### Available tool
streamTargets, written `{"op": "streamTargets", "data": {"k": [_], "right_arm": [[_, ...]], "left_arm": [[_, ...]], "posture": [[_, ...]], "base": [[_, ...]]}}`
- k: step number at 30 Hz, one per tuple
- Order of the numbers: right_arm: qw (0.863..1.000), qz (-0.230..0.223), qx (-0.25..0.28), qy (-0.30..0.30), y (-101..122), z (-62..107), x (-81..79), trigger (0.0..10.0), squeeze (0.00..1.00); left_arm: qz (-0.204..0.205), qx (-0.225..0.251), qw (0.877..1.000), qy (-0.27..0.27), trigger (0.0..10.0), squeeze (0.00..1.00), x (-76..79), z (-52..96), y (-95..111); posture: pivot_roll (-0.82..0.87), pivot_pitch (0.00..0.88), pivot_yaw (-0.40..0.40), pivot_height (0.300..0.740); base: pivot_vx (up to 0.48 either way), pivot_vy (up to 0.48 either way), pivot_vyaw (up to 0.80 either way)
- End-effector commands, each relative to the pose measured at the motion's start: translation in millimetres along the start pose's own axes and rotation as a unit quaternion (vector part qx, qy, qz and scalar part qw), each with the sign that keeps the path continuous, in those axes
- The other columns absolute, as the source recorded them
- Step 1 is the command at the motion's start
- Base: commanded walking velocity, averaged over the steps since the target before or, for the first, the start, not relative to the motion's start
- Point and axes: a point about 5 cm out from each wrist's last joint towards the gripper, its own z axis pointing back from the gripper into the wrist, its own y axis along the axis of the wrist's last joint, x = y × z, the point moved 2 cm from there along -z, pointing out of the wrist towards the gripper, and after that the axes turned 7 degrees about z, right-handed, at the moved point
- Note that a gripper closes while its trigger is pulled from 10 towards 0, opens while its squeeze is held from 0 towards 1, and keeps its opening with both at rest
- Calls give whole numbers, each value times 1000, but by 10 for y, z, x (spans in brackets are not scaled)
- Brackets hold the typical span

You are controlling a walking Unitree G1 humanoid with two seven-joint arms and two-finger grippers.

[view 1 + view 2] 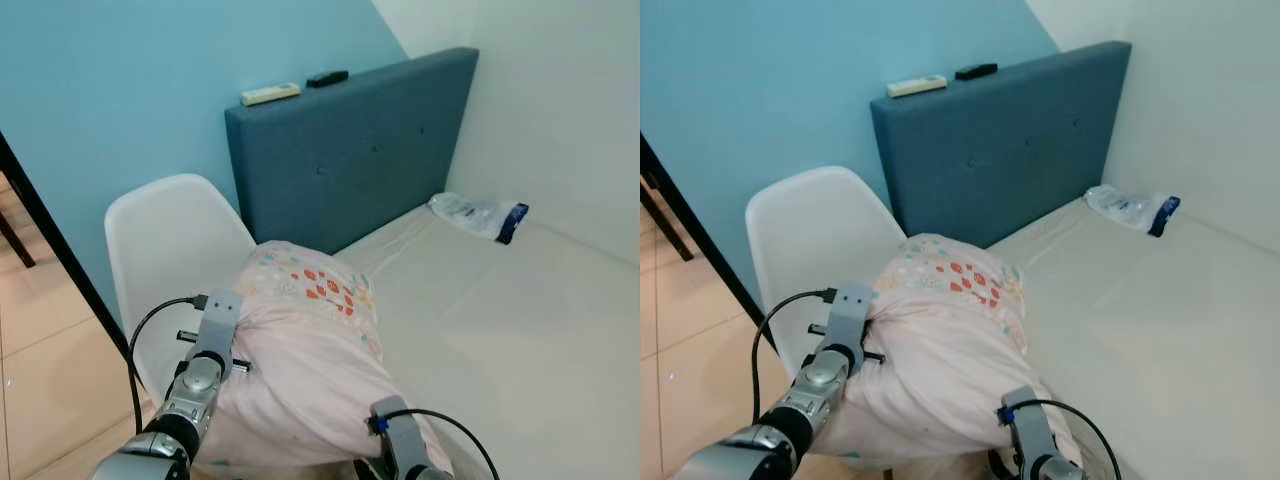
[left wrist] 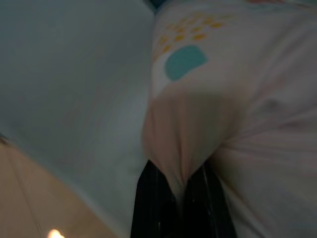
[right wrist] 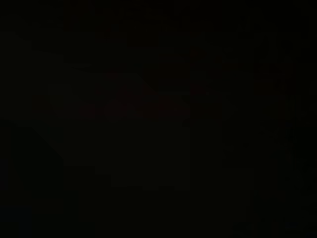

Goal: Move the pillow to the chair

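A pale pink pillow [image 1: 310, 340] with a patterned far end lies between my two arms, over the bed's left edge and against the seat of a white plastic chair [image 1: 170, 240]. My left gripper [image 2: 181, 181] is shut on a pinched fold of the pillow's cover on its chair side; the left wrist [image 1: 215, 330] presses against the pillow's left flank. My right gripper [image 1: 398, 440] sits at the pillow's near right side, its front end buried in the fabric. The right wrist view is black.
The bed's mattress [image 1: 520, 320] stretches to the right, with a plastic bag [image 1: 478, 215] at its head. A blue headboard [image 1: 350, 150] carries a white remote [image 1: 270, 94] and a black one [image 1: 327, 77]. A black bar [image 1: 60, 250] slants left of the chair over tiled floor [image 1: 40, 370].
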Motion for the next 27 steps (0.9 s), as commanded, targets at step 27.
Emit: {"op": "streamTargets", "data": {"k": [27], "right_arm": [[956,-147,196,163,616,188,335,10000,0]], "left_arm": [[-264,76,958,78,10000,0,-460,-97,352]], "posture": [[-109,0,46,740]], "base": [[0,0,0]]}}
